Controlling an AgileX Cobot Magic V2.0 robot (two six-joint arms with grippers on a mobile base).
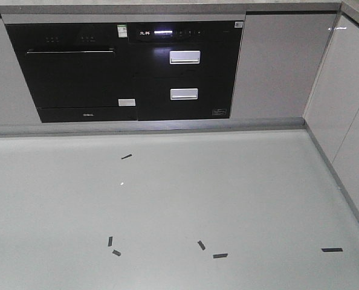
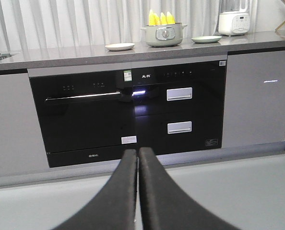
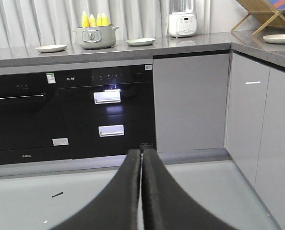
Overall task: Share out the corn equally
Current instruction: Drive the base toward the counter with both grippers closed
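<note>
Your bench (image 2: pixel 61 55) carries a pot (image 2: pixel 164 36) of upright corn (image 2: pixel 160 18).
The pot stands between two plates (image 2: pixel 119 46) (image 2: pixel 206 39), well away from the bench's corner; your left pincer (image 2: pixel 137 152) and right pincer (image 3: pixel 142 153) are pressed narrow, holding nothing.

Grey countertop (image 2: pixel 61 54): pot (image 2: pixel 164 36) between white plate (image 2: pixel 119 46), green plate (image 2: pixel 206 39); white appliance (image 2: pixel 233 23).

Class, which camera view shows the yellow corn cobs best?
The left wrist view: the yellow corn cobs stand centred, seen head-on. The right wrist view shows them similarly, off left. The front-facing view misses them.
</note>
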